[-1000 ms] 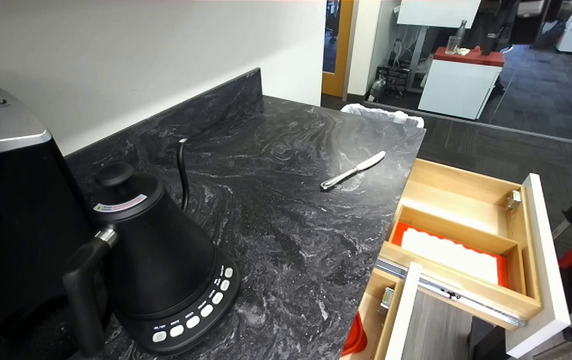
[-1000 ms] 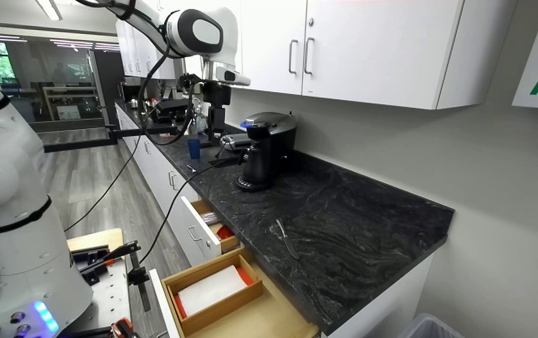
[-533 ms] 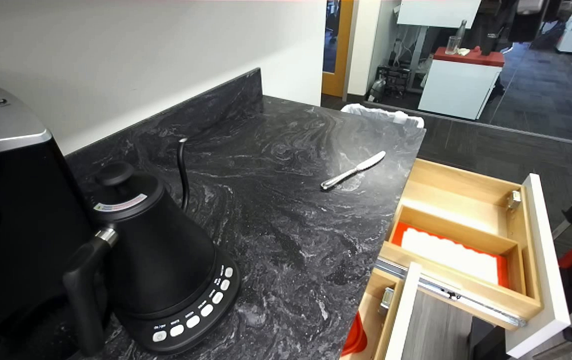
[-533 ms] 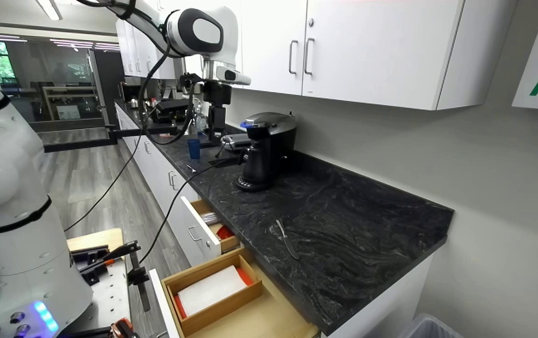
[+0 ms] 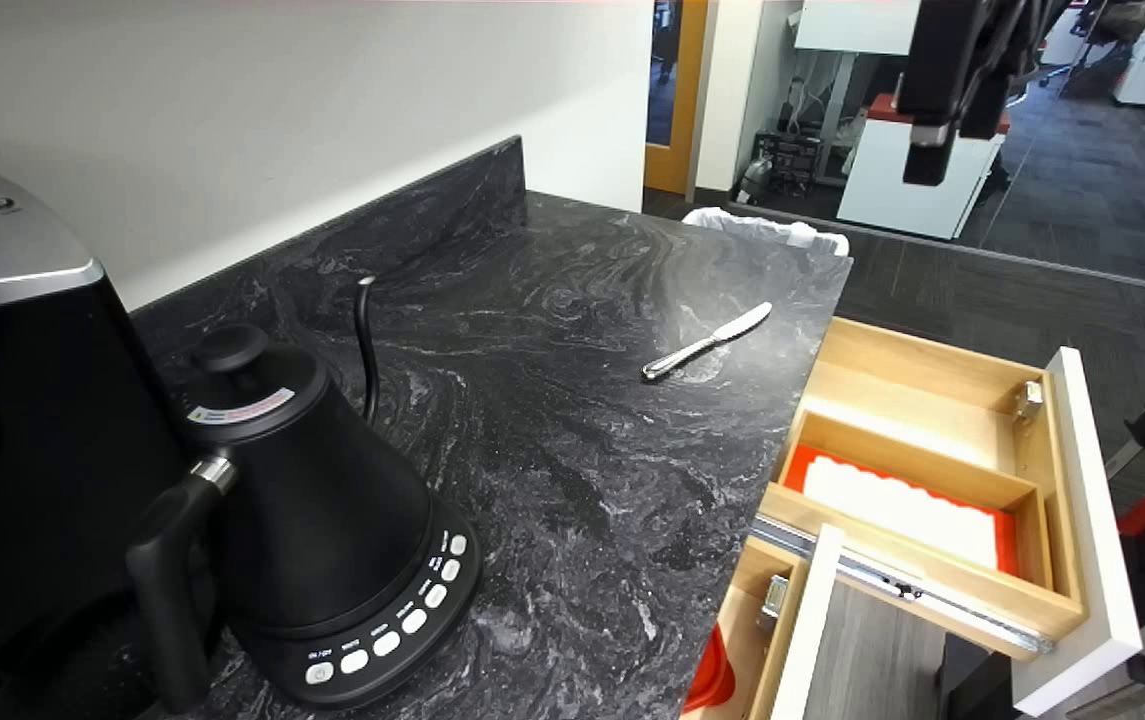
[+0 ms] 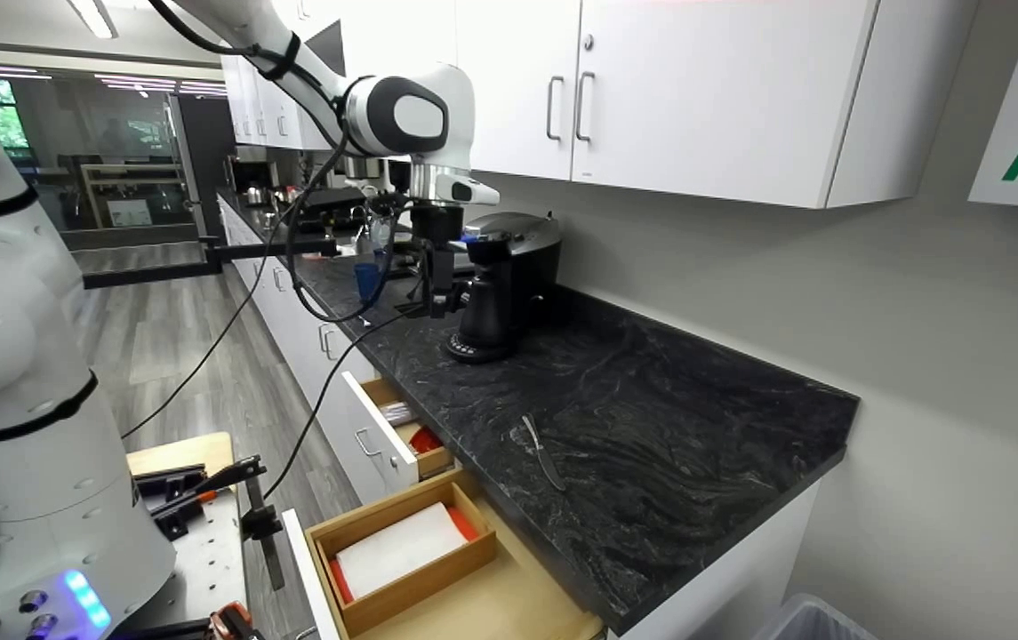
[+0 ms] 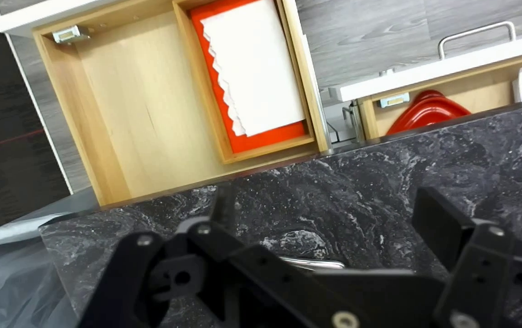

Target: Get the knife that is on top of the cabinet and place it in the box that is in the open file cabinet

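Note:
The silver knife (image 5: 709, 342) lies flat on the dark marbled counter, its blade pointing toward the counter's end. It also shows in an exterior view (image 6: 544, 455). In the wrist view only part of its handle (image 7: 317, 263) shows; the gripper hides the rest. My gripper (image 7: 329, 212) is open and empty, its two fingers wide apart, above the counter. It hangs well above the counter in both exterior views (image 5: 952, 145) (image 6: 441, 307). The wooden box (image 5: 922, 465), with red lining and white paper inside, sits in the open drawer (image 7: 147, 105).
A black kettle (image 5: 322, 500) and a coffee machine (image 6: 537, 253) stand on the counter by the wall. A second open drawer (image 6: 375, 436) holds a red item. White wall cabinets (image 6: 695, 98) hang above. A lined bin (image 5: 772, 228) stands beyond the counter's end.
My gripper has come lower and, in an exterior view, shifted right; in an exterior view it has dropped into the picture at the upper right. The knife and the drawers have not moved.

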`<state>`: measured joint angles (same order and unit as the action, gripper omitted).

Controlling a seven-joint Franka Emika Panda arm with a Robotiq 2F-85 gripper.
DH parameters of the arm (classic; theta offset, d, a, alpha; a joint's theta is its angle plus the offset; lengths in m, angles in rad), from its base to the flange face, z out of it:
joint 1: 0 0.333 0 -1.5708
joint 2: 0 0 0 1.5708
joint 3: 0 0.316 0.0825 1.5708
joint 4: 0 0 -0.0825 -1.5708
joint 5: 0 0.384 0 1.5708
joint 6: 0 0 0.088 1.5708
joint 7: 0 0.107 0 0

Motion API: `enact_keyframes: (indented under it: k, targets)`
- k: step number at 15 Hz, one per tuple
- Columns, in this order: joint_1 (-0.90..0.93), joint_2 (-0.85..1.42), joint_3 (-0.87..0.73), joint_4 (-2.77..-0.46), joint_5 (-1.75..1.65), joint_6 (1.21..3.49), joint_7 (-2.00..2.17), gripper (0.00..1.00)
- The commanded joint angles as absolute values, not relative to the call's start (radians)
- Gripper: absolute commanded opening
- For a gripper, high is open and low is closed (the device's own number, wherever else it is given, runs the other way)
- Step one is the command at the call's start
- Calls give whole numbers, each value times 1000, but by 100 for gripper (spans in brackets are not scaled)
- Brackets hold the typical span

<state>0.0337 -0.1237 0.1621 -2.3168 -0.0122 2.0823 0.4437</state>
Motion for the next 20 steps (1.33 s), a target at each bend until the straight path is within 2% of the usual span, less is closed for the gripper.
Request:
enact_keyframes:
  k: [1, 9, 20]
  targets:
    - [29, -48, 120, -2351, -60, 2238, 417, 100]
    - [39, 80, 71, -2332, -59, 2376, 245, 100]
    - [38, 328, 36, -2080, -37, 2342, 167, 100]
